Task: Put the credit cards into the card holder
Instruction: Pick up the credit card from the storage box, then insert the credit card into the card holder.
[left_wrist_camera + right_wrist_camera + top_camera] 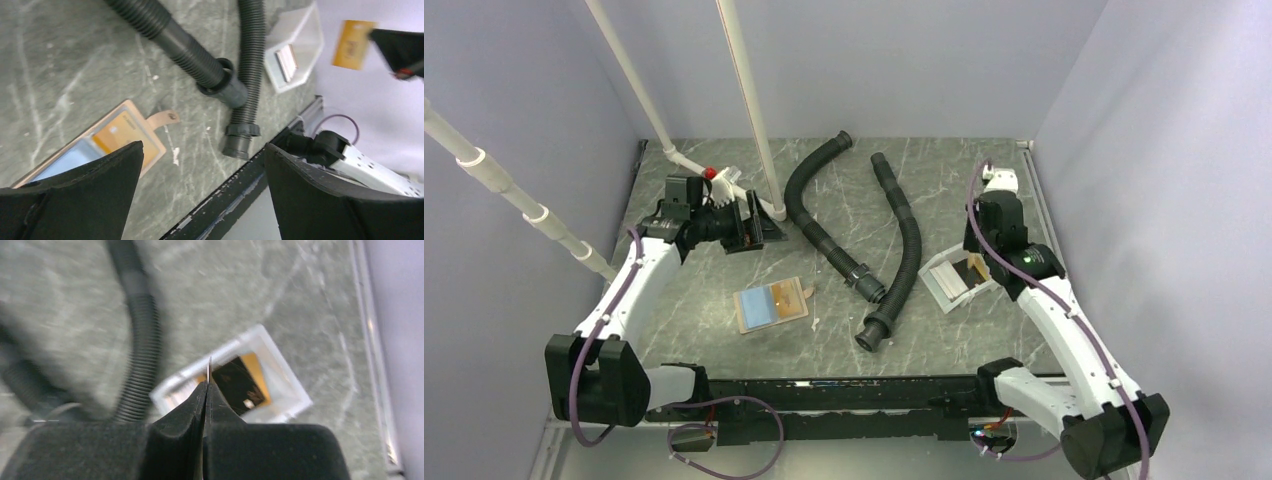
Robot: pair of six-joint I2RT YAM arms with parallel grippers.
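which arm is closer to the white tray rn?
Right. The right gripper hangs above the white tray, jaws shut on an orange card. The left gripper is across the table at the far left, black hoses between.

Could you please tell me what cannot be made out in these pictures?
The held card: right wrist view, edge-on in the shut right gripper; face unseen.
The cards in the white tray: count unclear; right wrist view blurred, top view partly blocked by the right arm.
The card holder: left wrist view, near end hidden behind a finger of the open left gripper.
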